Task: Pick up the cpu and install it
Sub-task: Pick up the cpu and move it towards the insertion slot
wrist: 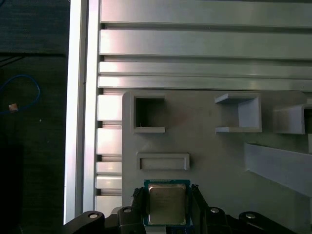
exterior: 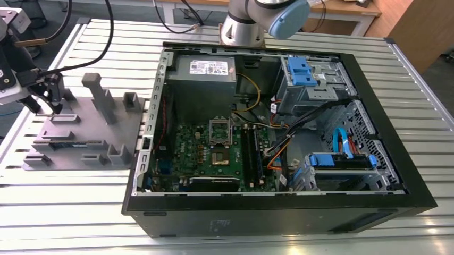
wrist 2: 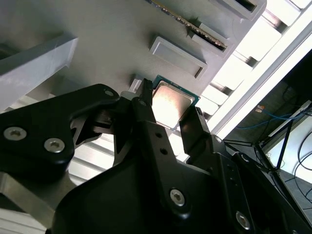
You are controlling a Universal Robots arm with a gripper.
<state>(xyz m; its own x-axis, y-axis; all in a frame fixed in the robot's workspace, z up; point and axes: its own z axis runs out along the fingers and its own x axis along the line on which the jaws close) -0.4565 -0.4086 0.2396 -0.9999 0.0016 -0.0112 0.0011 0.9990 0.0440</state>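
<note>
Obs.: one gripper, at the exterior view's left, is down over one grey tray on the slatted table, just beside one open black case.

Jaws: drawn in to the width of the cpu, with one black finger against each of two opposite edges in both wrist views. They have hold of the cpu and nothing else.

Cpu: one. It is held flat at the tray's far left corner, silver lid up, with a thin green border showing round the lid. It is well apart from the case. The marks on the lid are too faint to read.

Tray: several raised grey holders. In the first wrist view I count one low slot and two open-sided boxes just past the cpu. One memory stick lies edgewise in a holder in the second wrist view.

Case: one green board with one metal-framed socket. One power supply carries one white label, whose print is too small to read. There are two blue drive fittings. Cables are orange, yellow, blue and black.
</note>
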